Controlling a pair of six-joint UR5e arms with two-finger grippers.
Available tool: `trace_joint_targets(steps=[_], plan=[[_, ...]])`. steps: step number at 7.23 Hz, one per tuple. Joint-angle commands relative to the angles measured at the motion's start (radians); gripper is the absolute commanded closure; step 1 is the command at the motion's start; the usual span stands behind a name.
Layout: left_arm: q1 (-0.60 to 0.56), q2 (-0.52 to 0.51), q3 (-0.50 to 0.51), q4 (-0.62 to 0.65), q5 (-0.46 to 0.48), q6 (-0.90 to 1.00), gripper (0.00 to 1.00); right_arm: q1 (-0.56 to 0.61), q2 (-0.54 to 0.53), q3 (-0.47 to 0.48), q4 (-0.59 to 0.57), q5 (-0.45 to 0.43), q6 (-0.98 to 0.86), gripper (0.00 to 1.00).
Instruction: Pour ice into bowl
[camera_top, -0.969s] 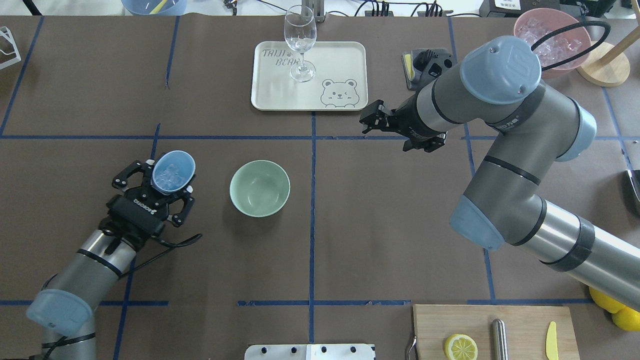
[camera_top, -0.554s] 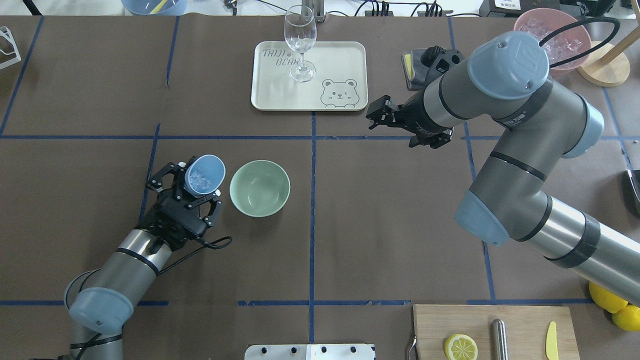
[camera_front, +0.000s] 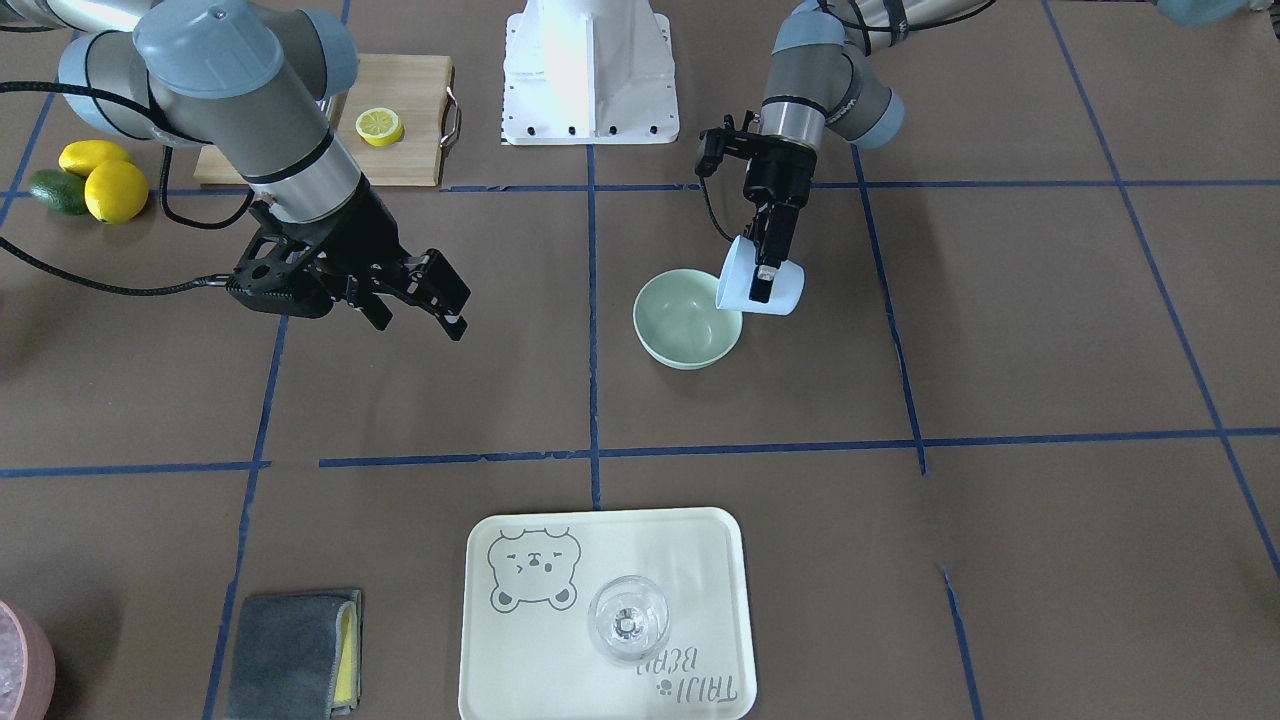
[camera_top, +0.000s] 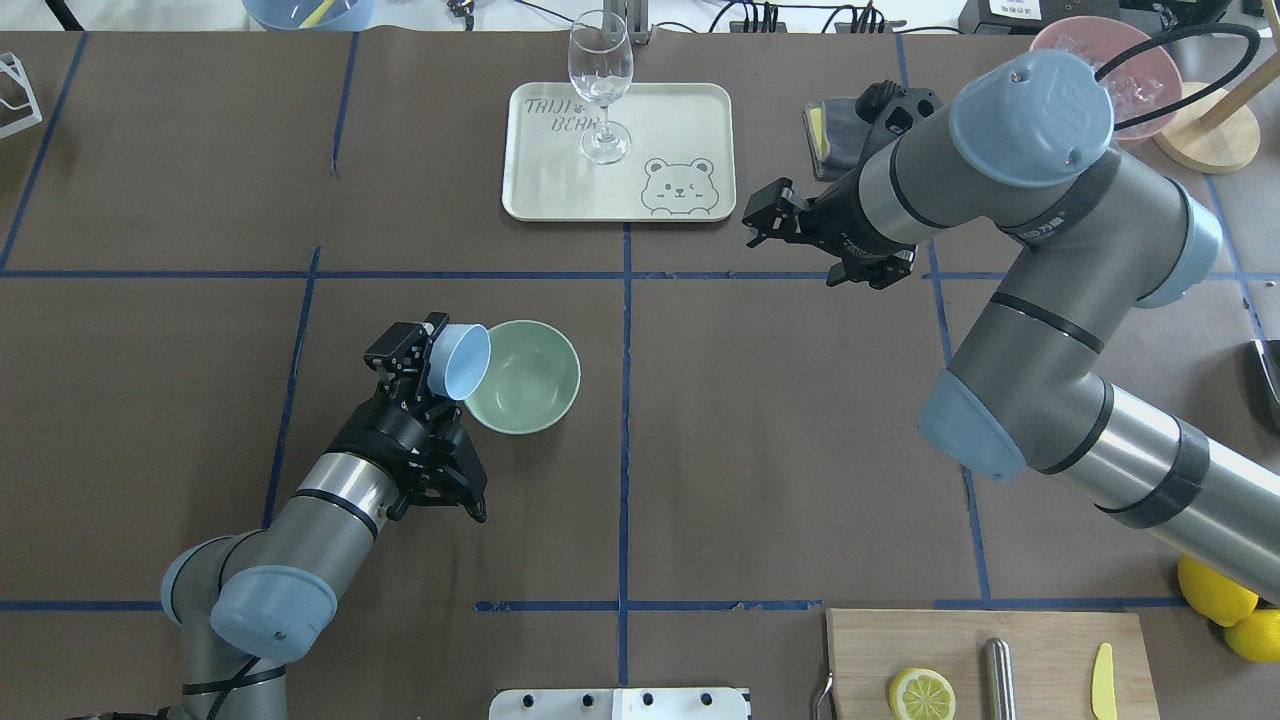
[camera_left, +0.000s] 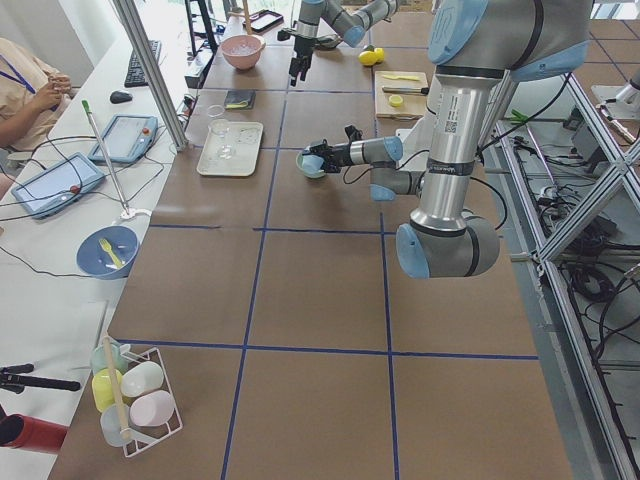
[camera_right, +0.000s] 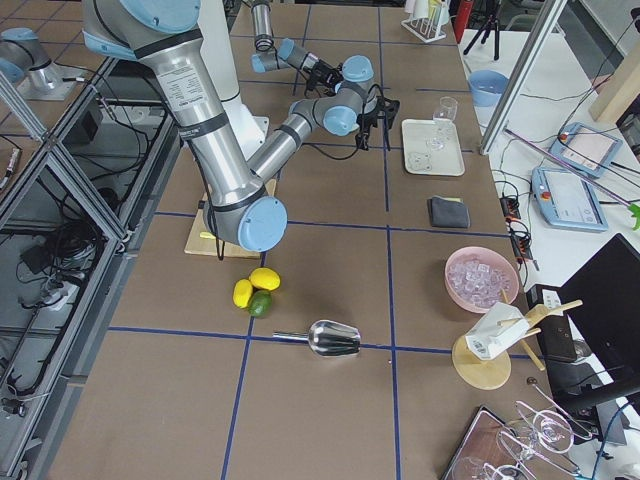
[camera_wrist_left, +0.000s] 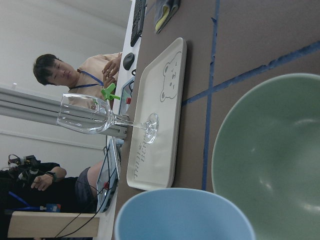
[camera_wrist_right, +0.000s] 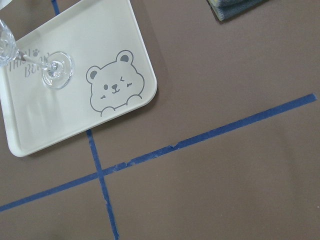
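My left gripper (camera_top: 432, 352) is shut on a pale blue cup (camera_top: 463, 360) and holds it tipped on its side. The cup's mouth faces the mint-green bowl (camera_top: 530, 385) and overhangs its left rim. The front view shows the cup (camera_front: 760, 285) above the edge of the bowl (camera_front: 685, 325). The ice is hidden inside the cup, and none shows in the bowl. In the left wrist view the cup rim (camera_wrist_left: 185, 215) is at the bottom, next to the bowl's bare inside (camera_wrist_left: 272, 155). My right gripper (camera_front: 420, 318) is open and empty, hovering beside the tray, far from the bowl.
A cream tray (camera_top: 680, 110) holds an upright stemmed glass (camera_top: 600, 85). A pink container (camera_right: 482, 278) of ice stands at the far right. A grey cloth (camera_front: 290, 650) lies beside the tray. A cutting board (camera_top: 1040, 640) with a lemon slice (camera_top: 921, 693) is at the near edge.
My left arm has carried the cup to the right, up to the bowl's rim, and tipped it from nearly upright onto its side. My right arm has drifted slightly right and back.
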Motion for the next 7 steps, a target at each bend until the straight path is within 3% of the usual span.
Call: trace_joint_targets(steps=[1,3,6,7], plan=[[0.002,-0.005,-0.012,0.109,-0.003,0.091,1.00,0.000,0.000,-0.001,0.000,0.000,0.004,0.00],[-0.008,-0.018,-0.012,0.158,0.000,0.220,1.00,0.000,-0.003,-0.001,0.000,0.001,0.003,0.00],[-0.011,-0.067,-0.053,0.418,0.003,0.309,1.00,-0.002,-0.003,-0.004,0.000,0.001,0.003,0.00],[-0.016,-0.068,-0.077,0.442,0.005,0.317,1.00,-0.003,-0.002,-0.004,0.000,0.001,0.003,0.00]])
